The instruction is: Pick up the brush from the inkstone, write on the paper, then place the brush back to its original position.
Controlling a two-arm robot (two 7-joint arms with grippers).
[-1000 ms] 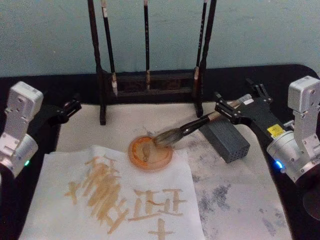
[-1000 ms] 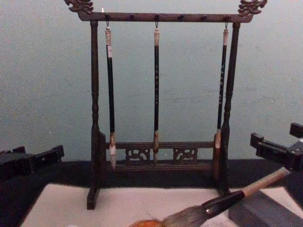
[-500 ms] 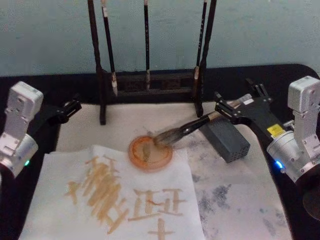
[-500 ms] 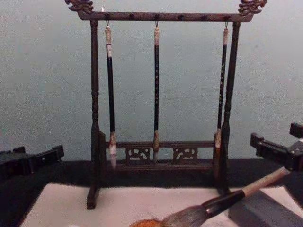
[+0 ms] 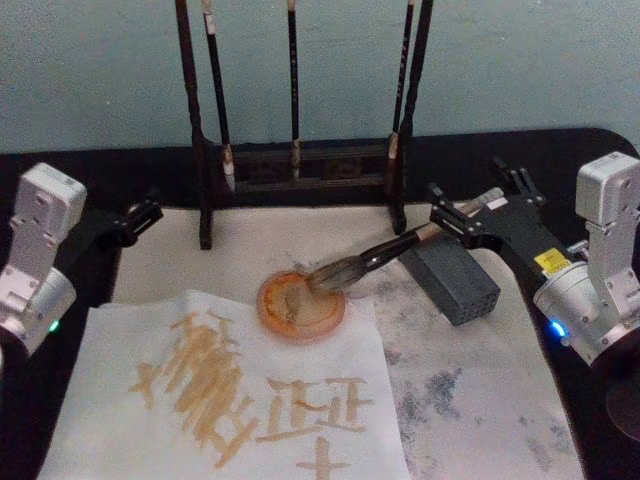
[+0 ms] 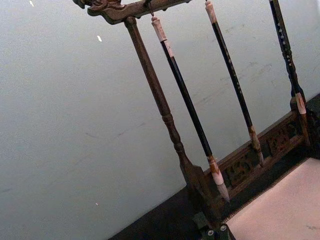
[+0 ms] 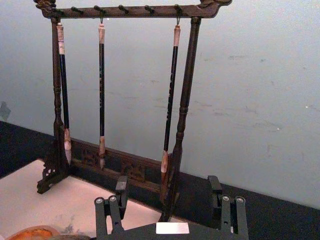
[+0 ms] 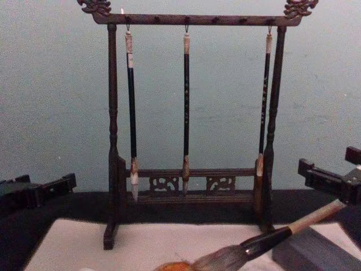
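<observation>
The bushy brush (image 5: 345, 270) still rests on the round dish (image 5: 300, 305); right gripper's (image 5: 462, 215) fingers are open above its handle.

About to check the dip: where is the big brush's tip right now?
In the head view the brush slants from below the right gripper, right of centre, its bristles over the orange dish, in front of the wooden brush rack.

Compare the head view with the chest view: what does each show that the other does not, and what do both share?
Head view alone: the paper with its tan strokes, and the whole orange dish.
Chest view alone: the rack's top bar with its hooks.
Both: the brush, bristles at the dish, handle on the dark block, the left gripper parked aside, and three thin hanging brushes.
</observation>
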